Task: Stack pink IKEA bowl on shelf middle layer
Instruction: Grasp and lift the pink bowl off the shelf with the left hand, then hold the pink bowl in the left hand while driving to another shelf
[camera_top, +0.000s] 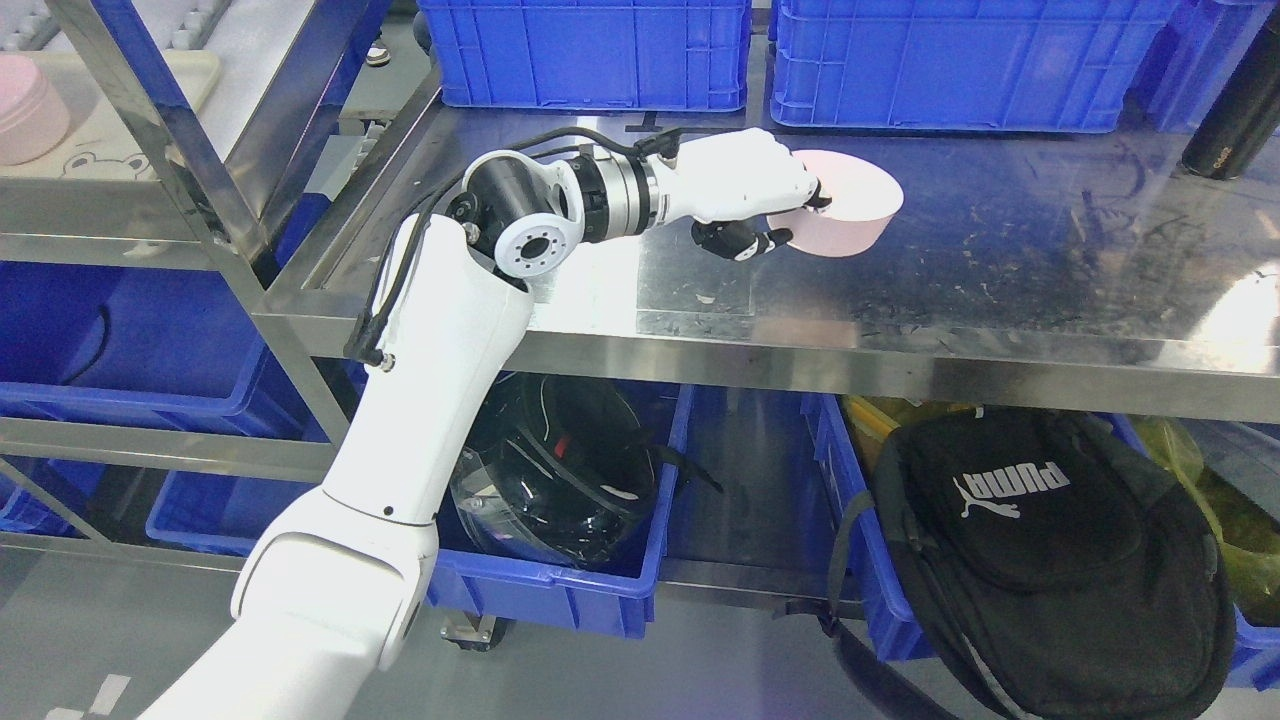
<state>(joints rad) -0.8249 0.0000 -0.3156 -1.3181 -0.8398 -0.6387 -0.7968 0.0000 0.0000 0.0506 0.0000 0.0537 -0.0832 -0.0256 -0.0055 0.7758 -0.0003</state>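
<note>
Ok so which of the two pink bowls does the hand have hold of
The upright pink bowl on the steel table, gripped by the left hand. The other pink bowl sits untouched on the tray at far left.

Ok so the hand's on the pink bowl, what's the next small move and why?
Probably close the grip, then lift: the left hand wraps the upright pink bowl, fingers over its top, thumb at its side, while it sits on the steel shelf.
</note>
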